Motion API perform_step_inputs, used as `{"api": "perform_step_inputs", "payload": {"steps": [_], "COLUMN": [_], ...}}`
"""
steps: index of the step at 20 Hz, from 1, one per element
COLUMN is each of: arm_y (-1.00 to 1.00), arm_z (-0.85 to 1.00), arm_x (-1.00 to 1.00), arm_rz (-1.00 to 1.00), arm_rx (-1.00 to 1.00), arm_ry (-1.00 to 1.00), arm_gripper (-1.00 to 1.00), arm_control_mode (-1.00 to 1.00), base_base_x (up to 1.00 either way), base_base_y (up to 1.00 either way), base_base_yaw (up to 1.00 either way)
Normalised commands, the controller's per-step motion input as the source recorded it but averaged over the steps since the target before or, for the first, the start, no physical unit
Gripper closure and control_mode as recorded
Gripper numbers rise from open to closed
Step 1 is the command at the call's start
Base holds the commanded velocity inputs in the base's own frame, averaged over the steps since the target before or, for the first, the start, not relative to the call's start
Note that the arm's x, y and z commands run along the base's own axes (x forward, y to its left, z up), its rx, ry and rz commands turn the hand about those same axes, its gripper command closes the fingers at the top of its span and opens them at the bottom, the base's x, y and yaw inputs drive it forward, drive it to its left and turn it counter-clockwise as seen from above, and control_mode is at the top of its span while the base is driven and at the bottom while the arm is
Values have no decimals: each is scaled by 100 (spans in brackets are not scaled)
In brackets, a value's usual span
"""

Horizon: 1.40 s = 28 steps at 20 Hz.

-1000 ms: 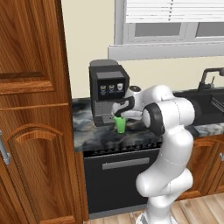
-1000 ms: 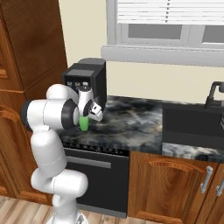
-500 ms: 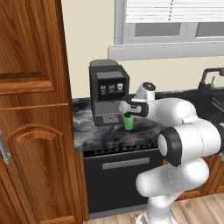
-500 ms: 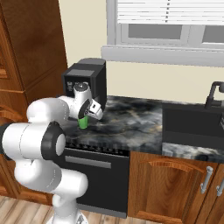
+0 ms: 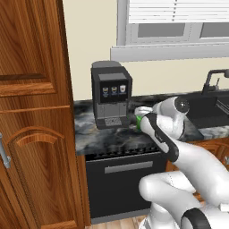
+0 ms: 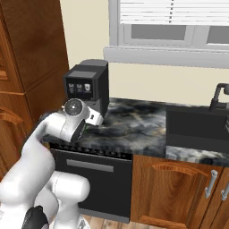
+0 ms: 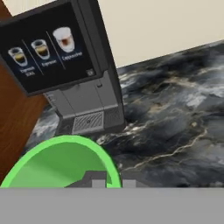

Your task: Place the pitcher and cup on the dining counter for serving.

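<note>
The cup (image 7: 61,164) is seen from above in the hand view, its bright green rim open toward the camera and its interior plain green, with no contents visible. It sits right at the gripper (image 7: 107,183), whose dark fingertips (image 7: 98,180) are pressed onto the near edge of the rim; the fingers are drawn together on the cup wall. The cup is held above the dark marbled counter (image 7: 175,118), in front of and to one side of the coffee machine (image 7: 61,65). In the left base view a small green patch of the cup (image 5: 139,121) is seen beside the white wrist, to the right of the coffee machine's drip tray (image 5: 114,121). A black sink (image 6: 197,127) is set into the counter further right.
</note>
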Motion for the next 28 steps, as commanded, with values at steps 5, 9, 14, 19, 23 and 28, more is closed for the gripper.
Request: {"api": "perform_step_inputs", "payload": {"steps": [5,9,14,19,23,28], "arm_y": [-7,0,0,0,0,0], "arm_z": [87,81,79,51,5,0], "arm_x": [-72,-34,-15,0,2,0], "arm_rz": [5,1,0,0,0,0], "arm_rx": [0,0,-1,0,0,0], "arm_ry": [-9,0,1,9,3,0], "arm_gripper": [100,100,100,100,100,100], "arm_control_mode": [-100,-100,-100,-100,100,100], "base_base_x": [0,0,0,0,1,-83], "base_base_y": [0,0,0,0,0,0], "base_base_yaw": [0,0,0,0,0,0]}}
